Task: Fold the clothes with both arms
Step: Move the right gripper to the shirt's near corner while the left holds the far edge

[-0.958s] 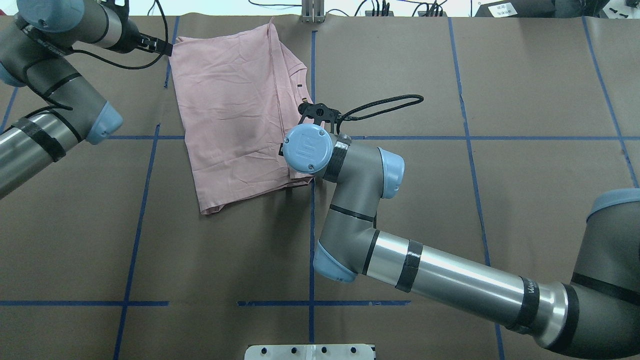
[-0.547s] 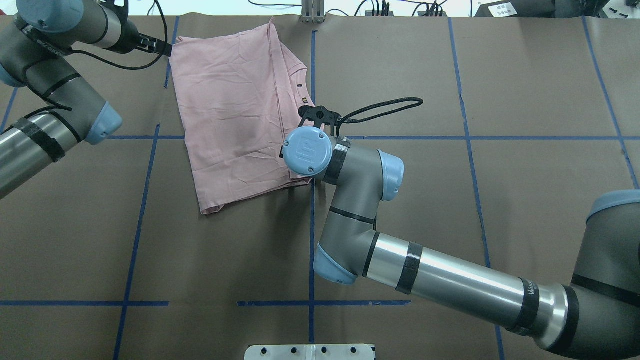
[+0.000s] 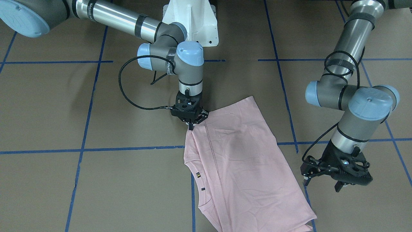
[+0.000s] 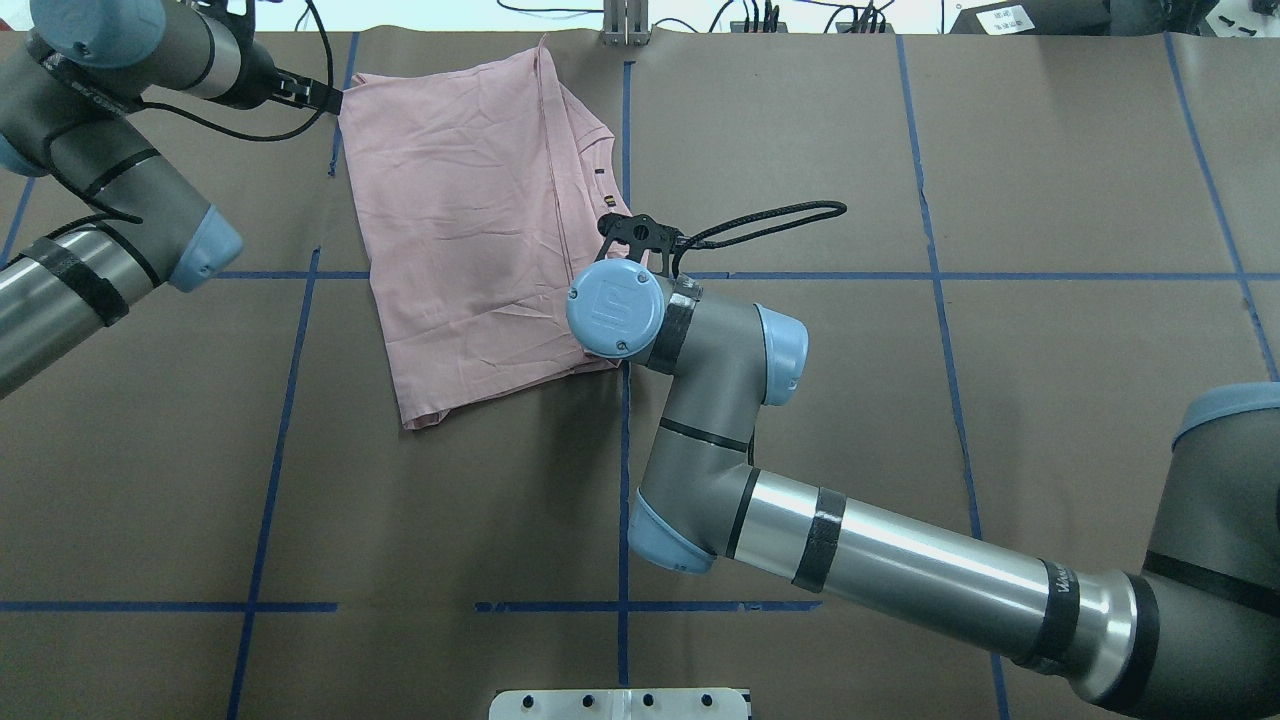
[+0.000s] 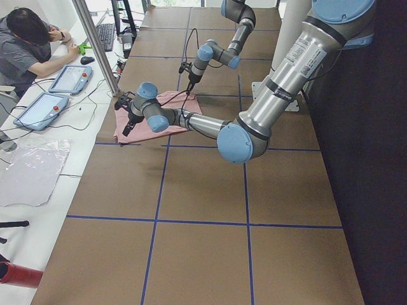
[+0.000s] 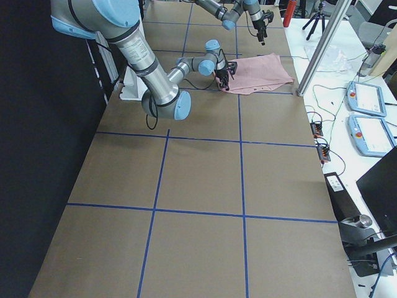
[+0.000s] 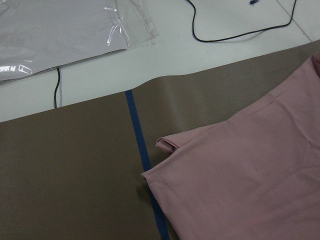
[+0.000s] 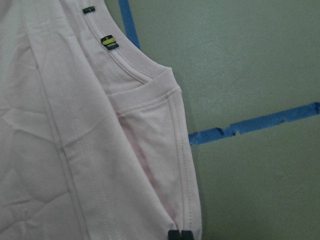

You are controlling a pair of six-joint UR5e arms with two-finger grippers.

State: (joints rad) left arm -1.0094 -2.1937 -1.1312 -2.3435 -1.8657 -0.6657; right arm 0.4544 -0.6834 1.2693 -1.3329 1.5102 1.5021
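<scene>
shirt point(image 4: 470, 220) lying folded on bench point(image 4: 900, 400), long axis running away from robot; right hand point(image 3: 191, 125) pinching sleeve point(image 8: 155, 140) hem on its right edge; left hand point(image 3: 321, 184) hanging unclenched just off far left corner

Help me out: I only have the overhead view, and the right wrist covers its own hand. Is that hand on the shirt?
Observer: Yes. In the front-facing view the right hand is pinched shut on the edge of the T-shirt.
Operator: Which part of the edge?
Observer: The right wrist camera shows the fingertips on the stitched hem of a folded-in sleeve, near the collar.
Operator: And the left hand? From above it seems to touch the far corner.
Observer: It does not. Seen front-facing, the left hand hangs open beside the T-shirt and holds nothing.
</scene>
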